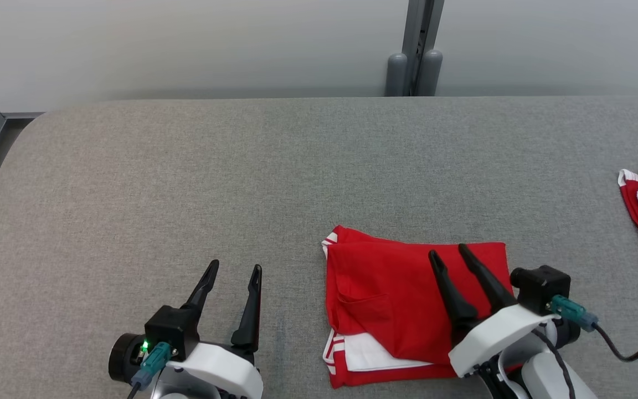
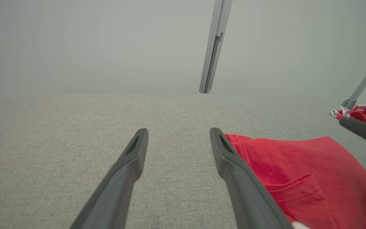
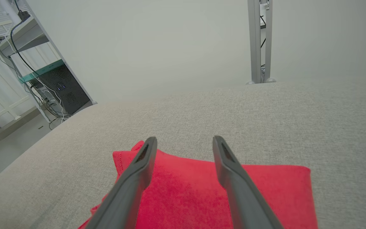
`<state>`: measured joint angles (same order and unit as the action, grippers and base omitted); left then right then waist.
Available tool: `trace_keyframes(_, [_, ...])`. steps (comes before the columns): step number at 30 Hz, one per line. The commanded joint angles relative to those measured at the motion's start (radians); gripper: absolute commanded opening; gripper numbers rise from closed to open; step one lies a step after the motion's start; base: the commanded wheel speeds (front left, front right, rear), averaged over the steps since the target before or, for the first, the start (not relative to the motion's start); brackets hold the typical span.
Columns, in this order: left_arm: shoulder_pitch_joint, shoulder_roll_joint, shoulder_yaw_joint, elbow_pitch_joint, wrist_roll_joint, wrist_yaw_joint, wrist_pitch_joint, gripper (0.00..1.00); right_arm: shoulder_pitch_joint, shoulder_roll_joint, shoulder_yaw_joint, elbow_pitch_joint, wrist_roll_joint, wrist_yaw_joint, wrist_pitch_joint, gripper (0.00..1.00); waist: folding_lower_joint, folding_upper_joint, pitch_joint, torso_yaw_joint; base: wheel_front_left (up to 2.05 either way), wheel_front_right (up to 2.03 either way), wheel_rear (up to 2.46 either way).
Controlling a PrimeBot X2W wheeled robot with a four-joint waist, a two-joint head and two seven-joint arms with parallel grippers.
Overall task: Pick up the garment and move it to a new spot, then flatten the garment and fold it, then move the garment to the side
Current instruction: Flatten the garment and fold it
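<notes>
Hovering empty, jaws parted, over the folded red, white-trimmed cloth garment (image 1: 385, 299) on the grey fabric desk (image 1: 186, 183), the right gripper (image 1: 448, 250) seems ready to shift it aside; the left gripper (image 1: 236, 265), spread wide, sits beside it.

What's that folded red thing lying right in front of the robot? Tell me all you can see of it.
It is a red garment of soft cloth, folded into a rough rectangle, flat on the grey table. A pocket faces up; white striped trim peeks at its left edges. The right gripper hangs open over its right side; contact is unclear.
</notes>
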<state>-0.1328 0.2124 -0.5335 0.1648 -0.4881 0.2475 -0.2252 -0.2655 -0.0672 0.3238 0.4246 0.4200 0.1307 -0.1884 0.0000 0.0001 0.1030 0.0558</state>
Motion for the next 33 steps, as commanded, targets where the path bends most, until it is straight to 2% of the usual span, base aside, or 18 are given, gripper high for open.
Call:
trace_keyframes(1, [-0.024,0.006,0.001,0.003,-0.004,0.000,-0.005,1.00,0.020,-0.001,0.007,-0.008,-0.009,0.000,0.013,0.15,0.0000,-0.0001,0.003,0.005,0.00,0.00,0.00])
trace_keyframes(2, [-0.025,0.006,0.001,0.003,-0.003,0.001,-0.005,1.00,0.027,-0.002,0.013,-0.004,-0.016,0.000,0.018,0.00,0.0000,-0.0001,0.004,0.007,0.00,0.00,0.00])
trace_keyframes(7, [-0.025,0.009,0.003,0.005,-0.006,0.002,-0.006,1.00,0.040,-0.003,0.036,0.024,-0.031,0.000,0.026,0.00,0.0000,-0.0001,0.010,0.019,0.00,0.00,0.00])
trace_keyframes(14, [-0.038,0.006,0.003,0.009,-0.004,0.005,-0.011,1.00,0.001,-0.009,0.111,0.139,-0.085,0.000,0.011,0.00,0.0000,-0.0001,0.022,0.053,0.00,0.00,0.00])
trace_keyframes(17, [-0.041,0.007,0.007,0.011,-0.007,0.006,-0.013,1.00,-0.018,-0.001,0.145,0.190,-0.071,0.000,-0.001,0.00,0.0000,-0.0001,0.026,0.068,0.00,0.00,0.00])
trace_keyframes(25, [-0.043,0.003,0.011,0.016,-0.014,0.006,-0.021,1.00,-0.074,0.013,0.321,0.280,-0.034,0.000,-0.016,0.00,0.0000,-0.0001,0.031,0.091,0.00,0.00,0.00])
trace_keyframes(29, [-0.044,0.003,0.013,0.017,-0.014,0.008,-0.023,1.00,-0.089,0.014,0.410,0.277,0.003,0.000,-0.027,0.00,0.0000,-0.0001,0.032,0.093,0.00,0.00,0.00])
trace_keyframes(33, [-0.036,0.005,0.017,0.017,-0.015,0.010,-0.025,1.00,-0.105,0.014,0.478,0.280,-0.009,0.000,-0.041,0.00,0.0000,-0.0001,0.028,0.085,0.00,0.00,0.00])
